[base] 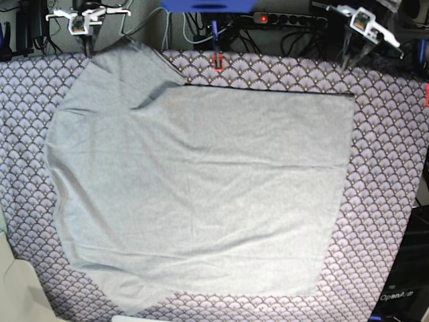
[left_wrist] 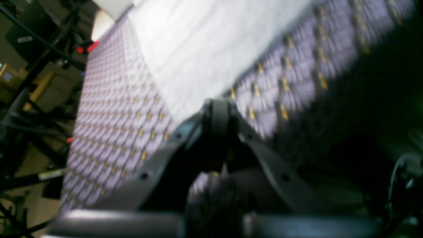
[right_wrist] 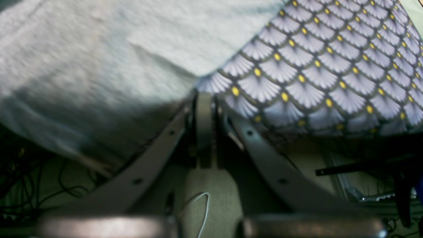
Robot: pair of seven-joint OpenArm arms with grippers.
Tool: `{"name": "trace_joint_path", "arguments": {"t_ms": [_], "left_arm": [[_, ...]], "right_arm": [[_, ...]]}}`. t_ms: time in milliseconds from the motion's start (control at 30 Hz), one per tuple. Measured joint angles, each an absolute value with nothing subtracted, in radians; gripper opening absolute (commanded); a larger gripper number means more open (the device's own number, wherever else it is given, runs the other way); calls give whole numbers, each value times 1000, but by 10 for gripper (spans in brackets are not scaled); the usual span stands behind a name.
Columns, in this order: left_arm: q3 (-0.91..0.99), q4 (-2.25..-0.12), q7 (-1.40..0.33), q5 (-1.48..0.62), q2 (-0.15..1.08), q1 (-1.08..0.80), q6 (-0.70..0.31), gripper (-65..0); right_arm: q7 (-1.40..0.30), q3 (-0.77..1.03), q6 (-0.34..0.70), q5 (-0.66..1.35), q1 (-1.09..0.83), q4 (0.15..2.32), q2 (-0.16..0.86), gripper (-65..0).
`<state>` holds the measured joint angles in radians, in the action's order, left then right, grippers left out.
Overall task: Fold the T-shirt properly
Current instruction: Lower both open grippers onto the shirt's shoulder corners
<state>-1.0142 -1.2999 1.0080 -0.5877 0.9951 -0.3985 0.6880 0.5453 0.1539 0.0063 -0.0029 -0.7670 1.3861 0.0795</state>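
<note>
The light grey T-shirt (base: 194, 188) lies spread flat on the purple fan-scale tablecloth (base: 389, 168), with one sleeve (base: 131, 64) reaching the far edge. My left gripper (base: 365, 25) is raised beyond the far right corner. In the left wrist view its fingertips (left_wrist: 219, 109) are shut together, empty, in line with a corner of the shirt (left_wrist: 198, 49). My right gripper (base: 86, 21) is raised beyond the far left corner. In the right wrist view it (right_wrist: 205, 99) is shut just beside the shirt's edge (right_wrist: 99, 66), with no cloth seen between the tips.
A red clamp (base: 217, 62) sits at the table's far edge, with a power strip (base: 288, 19) and cables behind it. Stands and cables (left_wrist: 29, 66) crowd the space beside the table. A pale object (base: 17, 288) is at the near left corner.
</note>
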Motion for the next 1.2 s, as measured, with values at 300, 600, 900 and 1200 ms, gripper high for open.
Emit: {"name": "trace_joint_path", "arguments": {"t_ms": [300,600,900,1200], "left_arm": [[-1018,-1393,931,-752,1056,-327,684,-650],[-1029,-1367,780,-870,1063,-240,685,-650],[-1024,-1367,684,-868,994,-204,686,-366],[-1020,-1377,691,-888,951,-202,638,-348]], "right_arm": [[422,154,6,-2,-734,1481,83,-650],[333,154,9,-2,-706,1545,86,-650],[306,154,9,-2,-682,1544,86,-650],[307,153,9,-2,-679,1545,102,-650]]}}
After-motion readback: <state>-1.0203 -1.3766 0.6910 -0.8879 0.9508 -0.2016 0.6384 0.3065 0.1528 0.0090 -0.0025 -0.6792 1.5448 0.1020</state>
